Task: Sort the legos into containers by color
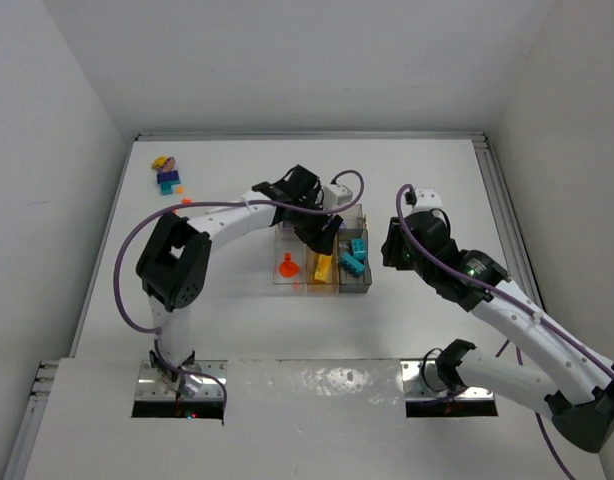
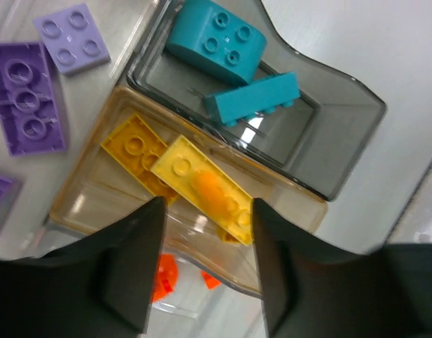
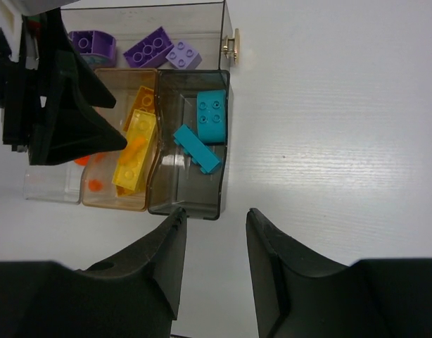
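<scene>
The clear tray point(image 1: 307, 290) holds sorted legos. Two teal bricks point(image 3: 210, 116) lie in the smoky bin point(image 3: 188, 204). Yellow bricks point(image 2: 202, 184) lie in the amber bin point(image 2: 82, 211), one with an orange blob on top. Purple bricks point(image 2: 26, 98) rest in the long bin point(image 3: 202, 28), and an orange piece point(image 1: 287, 266) sits in the clear bin. My left gripper point(image 2: 207, 205) hovers open over the amber bin, the long yellow brick just past its tips. My right gripper point(image 3: 215, 213) is open and holds nothing, high above bare table just to the right of the smoky bin.
Several loose legos point(image 1: 168, 176) in yellow, purple, teal and magenta lie at the far left of the table, with a tiny orange bit point(image 1: 185, 201) nearby. White walls close in the table on three sides. A raised rail point(image 1: 497, 200) runs along the right edge.
</scene>
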Controlling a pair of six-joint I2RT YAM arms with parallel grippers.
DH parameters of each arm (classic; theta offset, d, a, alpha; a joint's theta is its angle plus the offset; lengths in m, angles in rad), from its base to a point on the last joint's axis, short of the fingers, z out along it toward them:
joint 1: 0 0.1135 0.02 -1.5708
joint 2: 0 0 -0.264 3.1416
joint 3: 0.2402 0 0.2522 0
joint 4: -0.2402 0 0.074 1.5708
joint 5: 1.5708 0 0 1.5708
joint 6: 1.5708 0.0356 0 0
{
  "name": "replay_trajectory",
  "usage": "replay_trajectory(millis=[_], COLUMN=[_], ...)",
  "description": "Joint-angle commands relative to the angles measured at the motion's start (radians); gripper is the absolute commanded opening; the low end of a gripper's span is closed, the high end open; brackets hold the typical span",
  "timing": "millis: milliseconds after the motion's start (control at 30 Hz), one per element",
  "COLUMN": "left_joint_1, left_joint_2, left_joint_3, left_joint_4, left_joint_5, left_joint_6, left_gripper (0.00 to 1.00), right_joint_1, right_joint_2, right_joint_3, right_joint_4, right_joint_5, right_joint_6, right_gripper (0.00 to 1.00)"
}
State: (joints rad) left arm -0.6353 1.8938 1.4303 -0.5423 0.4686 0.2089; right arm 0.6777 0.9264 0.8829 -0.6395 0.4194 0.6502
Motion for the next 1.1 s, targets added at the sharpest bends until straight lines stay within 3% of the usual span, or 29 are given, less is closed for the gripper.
replay_trajectory(millis=[0, 233, 400, 533, 633, 800, 900, 1067], left_joint_1=[-0.009, 0.089, 0.368, 0.58, 0.738, 0.842, 0.858, 0.859], left_joint_2=[0.028, -0.021, -0.171, -0.21, -0.159, -0.003, 0.137, 0.2], left_joint_3=[0.085, 0.206, 0.199, 0.141, 0.114, 0.134, 0.243, 0.219], left_joint_4=[0.003, -0.12, -0.134, -0.122, -0.114, -0.045, -0.14, -0.116], left_joint_5=[-0.021, -0.039, -0.034, -0.249, -0.35, -0.464, -0.414, -0.381], left_joint_6=[0.001, 0.006, 0.027, 0.124, 0.198, 0.261, 0.285, 0.305], left_gripper=[0.56, 0.6, 0.56, 0.56, 0.72, 0.74, 0.71, 0.7], right_joint_1=[0.005, 0.005, 0.005, 0.005, 0.005, 0.005, 0.006, 0.005], right_joint_2=[-0.012, -0.006, 0.012, 0.011, 0.002, 0.008, 0.017, 0.026], right_joint_3=[0.002, 0.013, 0.027, 0.001, -0.025, -0.033, -0.024, -0.015], right_joint_4=[-0.002, 0.003, 0.004, 0.035, 0.055, 0.054, 0.047, 0.038], right_joint_5=[0.022, 0.021, 0.016, 0.001, -0.005, -0.005, -0.01, -0.005], right_joint_6=[0.005, -0.012, -0.037, -0.038, -0.038, -0.05, -0.057, -0.054], right_gripper=[0.39, 0.39, 0.39, 0.39, 0.39, 0.4, 0.4, 0.4])
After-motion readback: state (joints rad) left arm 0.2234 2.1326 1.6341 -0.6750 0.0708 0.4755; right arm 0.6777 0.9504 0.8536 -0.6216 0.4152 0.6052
